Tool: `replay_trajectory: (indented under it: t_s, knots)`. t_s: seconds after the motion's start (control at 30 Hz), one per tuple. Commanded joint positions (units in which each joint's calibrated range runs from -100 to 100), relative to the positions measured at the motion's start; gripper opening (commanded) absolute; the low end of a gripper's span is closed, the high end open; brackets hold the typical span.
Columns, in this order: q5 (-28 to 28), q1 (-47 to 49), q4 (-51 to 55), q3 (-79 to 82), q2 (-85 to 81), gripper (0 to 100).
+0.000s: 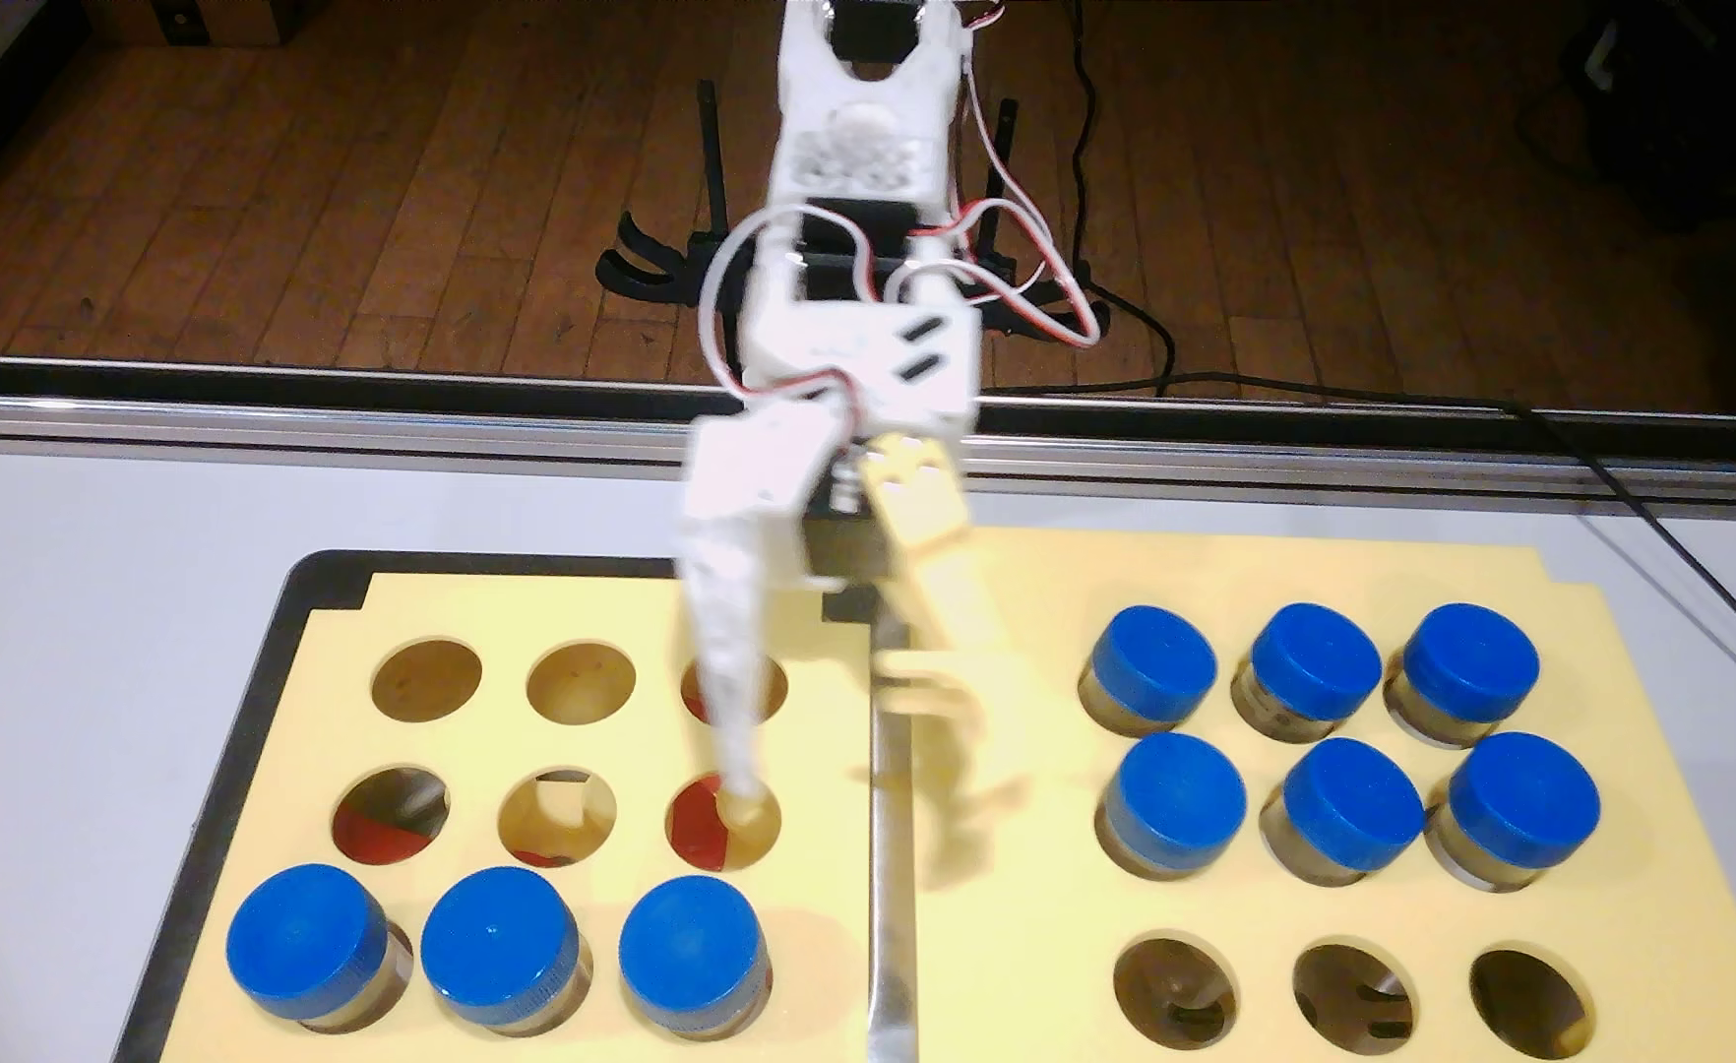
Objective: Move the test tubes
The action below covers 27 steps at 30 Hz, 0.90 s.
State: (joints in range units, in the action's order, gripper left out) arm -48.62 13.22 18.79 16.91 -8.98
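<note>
In front of you in the fixed view, two foam racks sit side by side on the table, the left rack in a tray, the right rack just beside it. Each has three rows of three holes. You see three test tubes standing in the left rack's nearest row, with the two rows behind them vacant. On the right, six tubes fill the far and middle rows. The gripper hangs above the seam between the racks, with the arm's base behind.
</note>
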Motion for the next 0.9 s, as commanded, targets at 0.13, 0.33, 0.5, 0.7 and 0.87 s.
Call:
replay_trajectory:
  t_s: [0.13,0.33,0.5,0.7,0.87]
  knots:
    - [-1.4,-2.3,-10.0,-0.3,4.6,30]
    - [-1.1,-2.1,-11.5,-2.6,10.1,30]
    - [-1.0,-3.8,-11.6,-4.7,12.3,27]
    - [-1.0,-4.0,-11.6,-9.1,16.6,27]
    - [-0.9,-4.7,-11.6,-10.6,17.5,28]
